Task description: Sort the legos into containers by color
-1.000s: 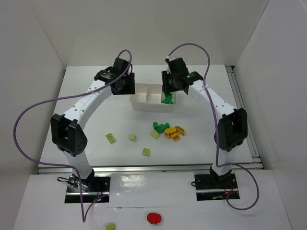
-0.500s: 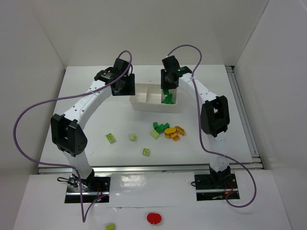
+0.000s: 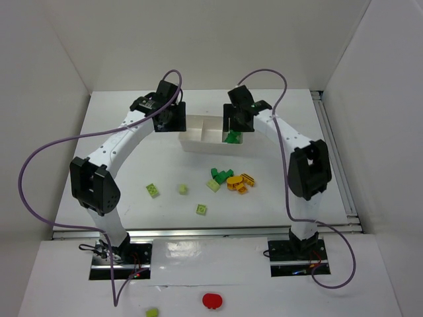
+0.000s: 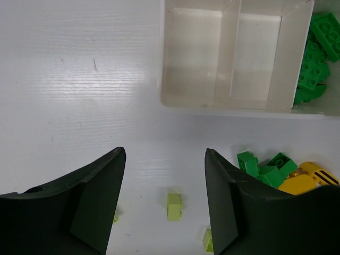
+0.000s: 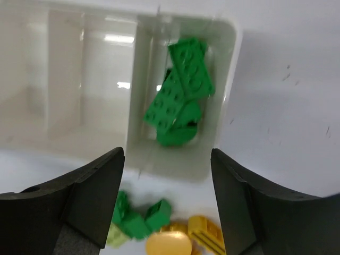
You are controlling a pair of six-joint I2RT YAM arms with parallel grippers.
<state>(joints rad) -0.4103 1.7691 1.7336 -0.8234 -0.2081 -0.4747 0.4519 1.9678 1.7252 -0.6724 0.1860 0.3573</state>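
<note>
The white tray (image 3: pixel 198 143) stands at the back middle of the table, and dark green legos (image 3: pixel 232 137) lie in its right compartment. My right gripper (image 3: pixel 236 125) hangs open over that compartment, empty, with the green bricks (image 5: pixel 180 98) below and ahead of its jaws (image 5: pixel 167 151). My left gripper (image 3: pixel 173 122) is open at the tray's left end, holding nothing. A pale lime lego (image 4: pixel 173 206) lies on the table between its fingers (image 4: pixel 163 151). The tray's left and middle compartments (image 4: pixel 223 103) look bare. Loose dark green (image 3: pixel 220 176), orange-yellow (image 3: pixel 236 182) and lime (image 3: pixel 153 190) legos lie in front of the tray.
More lime bricks lie at the near middle (image 3: pixel 182 189) (image 3: pixel 201 209). A red round object (image 3: pixel 212 301) and a lime brick (image 3: pixel 153 312) sit on the near shelf before the arm bases. White walls enclose the table, and a metal rail (image 3: pixel 334 158) runs along its right edge.
The right arm has swung and turned above the tray's right end, and its jaws now stand open. The left arm has stayed where it was.
</note>
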